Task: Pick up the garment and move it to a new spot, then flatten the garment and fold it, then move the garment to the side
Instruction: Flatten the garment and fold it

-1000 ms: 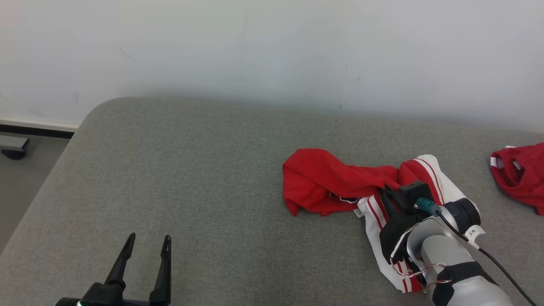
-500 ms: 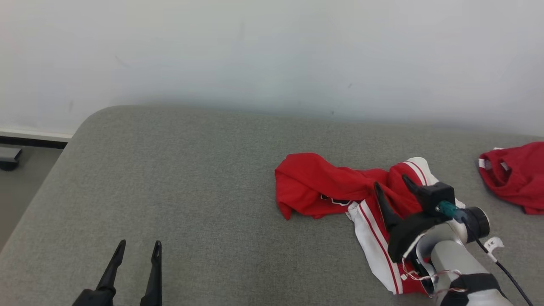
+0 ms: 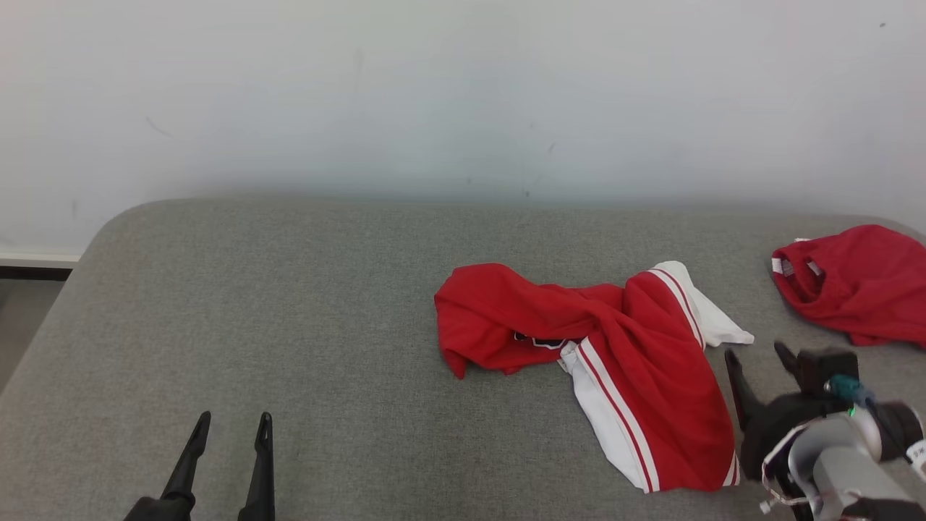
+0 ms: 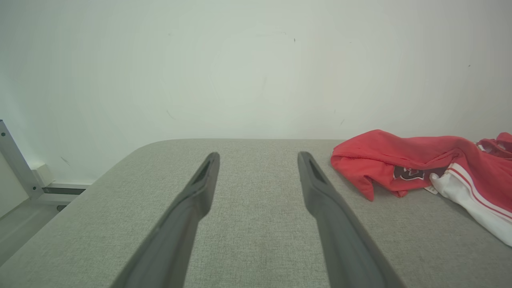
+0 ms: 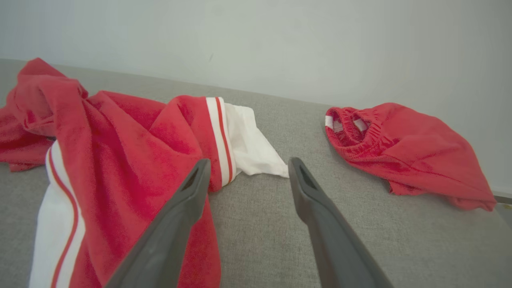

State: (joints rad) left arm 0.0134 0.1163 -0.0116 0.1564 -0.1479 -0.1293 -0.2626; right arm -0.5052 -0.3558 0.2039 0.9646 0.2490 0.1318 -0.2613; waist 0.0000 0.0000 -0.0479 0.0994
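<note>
The garment [image 3: 636,362], red with white striped panels, is lying crumpled on the grey fabric tabletop [image 3: 289,304] right of centre. One red end is bunching toward the middle, and a white corner is pointing toward a second red garment [image 3: 854,282] sitting apart near the right edge. The right tool [image 3: 756,353] is hovering just beside the garment's right edge with its fingers spread wide and gripping nothing, while the left tool [image 3: 235,420] is resting well apart at the lower left, its fingers likewise standing wide and empty.
</note>
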